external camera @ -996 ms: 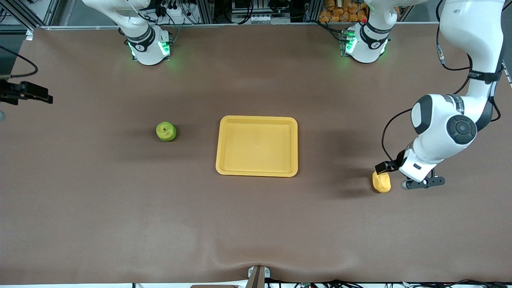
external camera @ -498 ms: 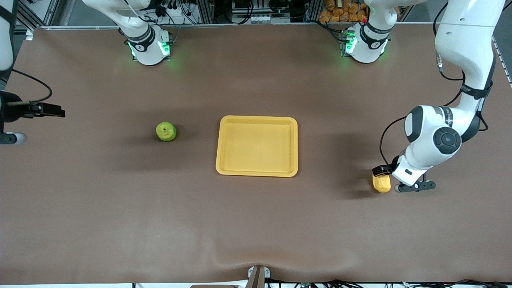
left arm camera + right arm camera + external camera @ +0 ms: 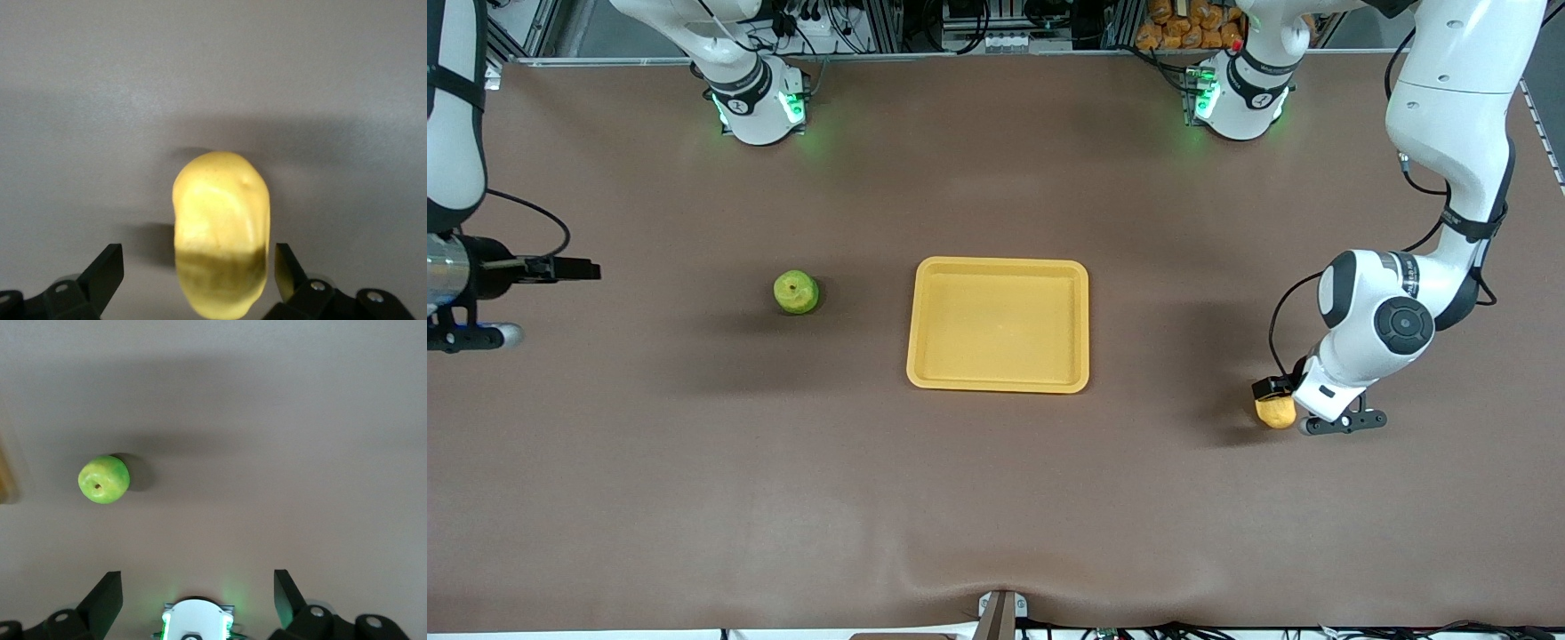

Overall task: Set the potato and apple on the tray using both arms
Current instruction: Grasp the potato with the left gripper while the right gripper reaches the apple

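The left pincer (image 3: 193,280) is held open around the potato (image 3: 221,230); the right pincer (image 3: 193,600) is open over the surface (image 3: 694,462).

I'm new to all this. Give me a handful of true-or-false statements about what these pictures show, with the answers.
1. The tray has nothing on it. True.
2. The apple lies in the tray. False: it sits on the table, toward the right arm's end, apart from the tray.
3. The left end effector has open fingers on either side of the potato. True.
4. The right end effector holds the apple. False: its fingers are open and empty, with the apple well away from them.
5. The potato is green. False: it is yellow-orange; the apple is green.
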Controlling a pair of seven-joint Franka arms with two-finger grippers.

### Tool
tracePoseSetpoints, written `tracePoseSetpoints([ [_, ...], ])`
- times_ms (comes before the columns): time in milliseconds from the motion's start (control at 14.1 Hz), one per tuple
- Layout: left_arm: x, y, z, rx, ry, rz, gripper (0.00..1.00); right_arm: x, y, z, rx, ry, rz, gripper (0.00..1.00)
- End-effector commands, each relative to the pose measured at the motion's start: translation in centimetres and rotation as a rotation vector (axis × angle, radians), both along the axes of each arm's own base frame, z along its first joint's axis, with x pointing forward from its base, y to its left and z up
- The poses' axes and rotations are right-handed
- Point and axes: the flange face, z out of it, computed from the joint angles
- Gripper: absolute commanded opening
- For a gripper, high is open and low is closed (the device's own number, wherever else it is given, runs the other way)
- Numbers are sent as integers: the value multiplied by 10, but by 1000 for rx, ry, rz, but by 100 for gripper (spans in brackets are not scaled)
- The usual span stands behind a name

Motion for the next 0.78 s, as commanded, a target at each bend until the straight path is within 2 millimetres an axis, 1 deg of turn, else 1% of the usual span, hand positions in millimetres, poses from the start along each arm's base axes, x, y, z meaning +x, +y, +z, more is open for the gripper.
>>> tracePoseSetpoints([
  [0, 8, -4, -1, 10, -14, 12, 100, -5, 11, -25, 1, 19, -58, 100],
  [71, 8, -4, -1, 10, -17, 12, 98, -7, 13, -36, 20, 28, -73, 100],
  [142, 9, -4, 0, 10, -22, 10, 53, -11, 16, -49, 48, 35, -97, 100],
  [213, 9, -5, 0, 8, -28, 8, 18, -13, 19, -59, 54, 32, -122, 100],
  [284, 9, -5, -1, 8, -27, 8, 0, -14, 28, -69, 47, 34, -130, 100],
  [356, 9, -5, -1, 8, -28, 8, 0, -15, 39, -76, 33, 32, -144, 100],
  [427, 9, -10, -1, 8, -28, 0, 0, -16, 45, -85, 20, 32, -167, 100],
  [569, 9, -10, -1, 7, -37, -2, 0, -23, 62, -105, 18, 17, -153, 100],
  [640, 10, -10, 2, 7, -42, -2, 0, -28, 67, -113, 14, -1, -161, 100],
  [711, 11, -13, 10, 11, -53, -16, 0, -29, 76, -119, 6, -11, -175, 100],
])
